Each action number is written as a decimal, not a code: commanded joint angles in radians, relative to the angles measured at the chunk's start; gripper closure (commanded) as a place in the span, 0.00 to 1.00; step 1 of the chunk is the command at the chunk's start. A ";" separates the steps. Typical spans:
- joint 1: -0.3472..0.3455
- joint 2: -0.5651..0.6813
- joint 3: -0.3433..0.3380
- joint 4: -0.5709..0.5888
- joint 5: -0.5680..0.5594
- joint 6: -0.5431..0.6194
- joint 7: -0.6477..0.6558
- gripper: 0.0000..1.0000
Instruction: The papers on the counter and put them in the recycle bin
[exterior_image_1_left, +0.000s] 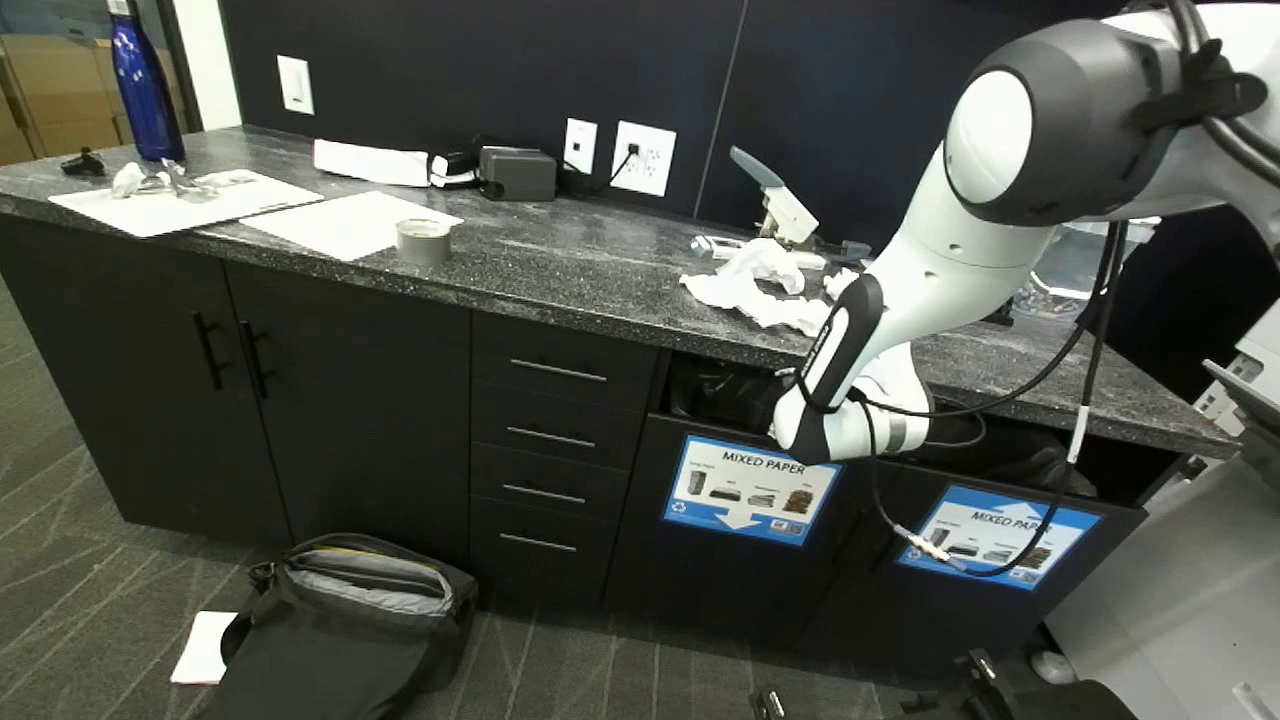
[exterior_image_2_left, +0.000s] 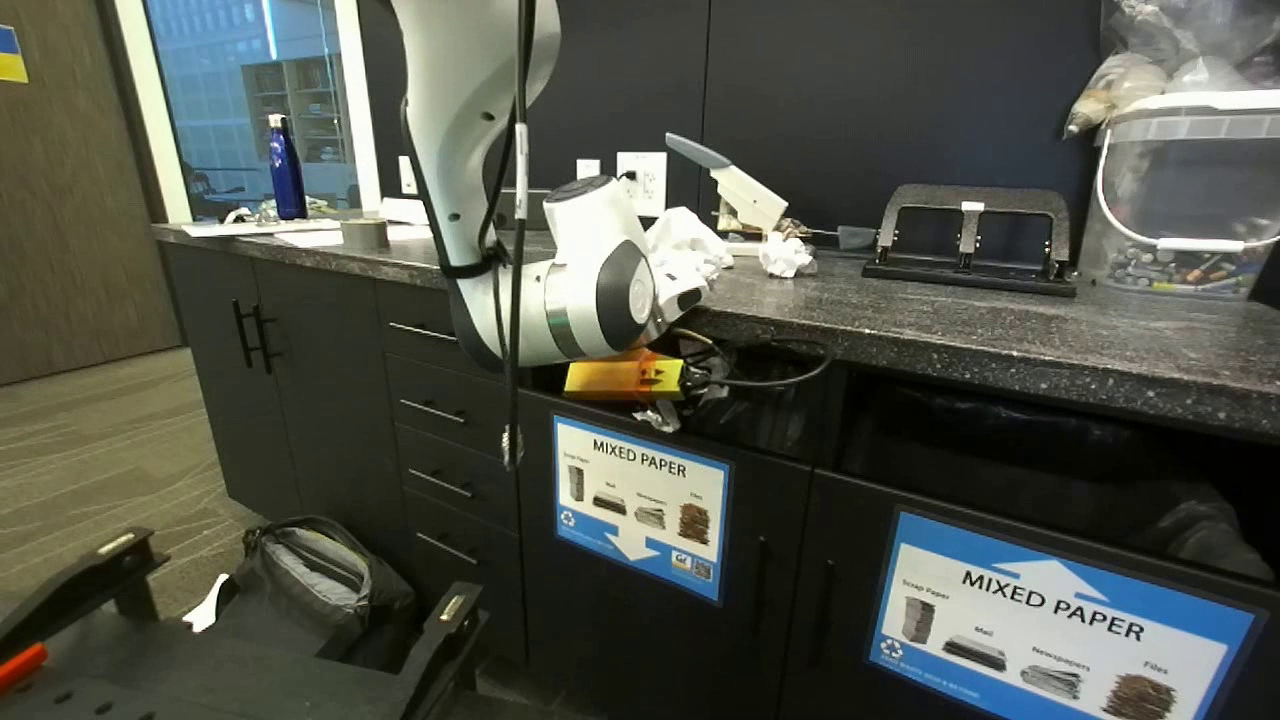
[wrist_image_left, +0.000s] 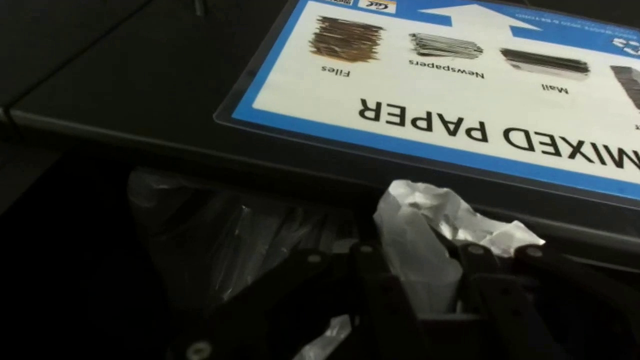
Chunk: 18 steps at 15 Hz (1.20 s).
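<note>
On the floor nearest me slumps a black bag (exterior_image_1_left: 340, 655), its mouth gaping to show grey lining, with a flat white thing (exterior_image_1_left: 205, 648) beside it. Behind it stand the dark cabinet fronts (exterior_image_1_left: 165, 380), two of them bearing blue-edged MIXED PAPER signs (exterior_image_1_left: 752, 490).

At the front whose sign points its arrow down, the claw (wrist_image_left: 422, 255) reaches to the recycle bin (exterior_image_2_left: 765, 490). It is pinched narrow on a crumpled white paper (wrist_image_left: 410, 220), which juts past its fingertips beside the panel's top edge; I can't tell whether it touches there. A clear plastic liner (wrist_image_left: 240, 255) glints in the dark opening. The white arm (exterior_image_1_left: 935, 270) leans down over the desk's front edge, a yellow-orange block (exterior_image_2_left: 625, 380) near its end.

On the desk (exterior_image_1_left: 580, 265), just behind the arm, more crumpled papers (exterior_image_1_left: 735, 290) lie in a heap, a small paper ball (exterior_image_2_left: 787, 256) close by. Behind them is a pale device (exterior_image_2_left: 750, 198) with a raised lever; a hole punch (exterior_image_2_left: 985, 200) and a clear bucket (exterior_image_2_left: 1180, 190) stand further along.

Toward the opposite end I see a tape roll (exterior_image_1_left: 423, 245), flat white sheets (exterior_image_1_left: 340, 222), crumpled scraps (exterior_image_1_left: 128, 180) lying on one, and, beyond, an upright blue bottle (exterior_image_1_left: 145, 95).
</note>
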 joint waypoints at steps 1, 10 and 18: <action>-0.007 0.074 -0.001 0.104 0.062 0.044 -0.033 0.80; 0.039 0.123 0.002 0.082 0.202 0.235 -0.050 0.80; 0.017 0.118 0.052 0.102 0.227 0.243 -0.079 0.32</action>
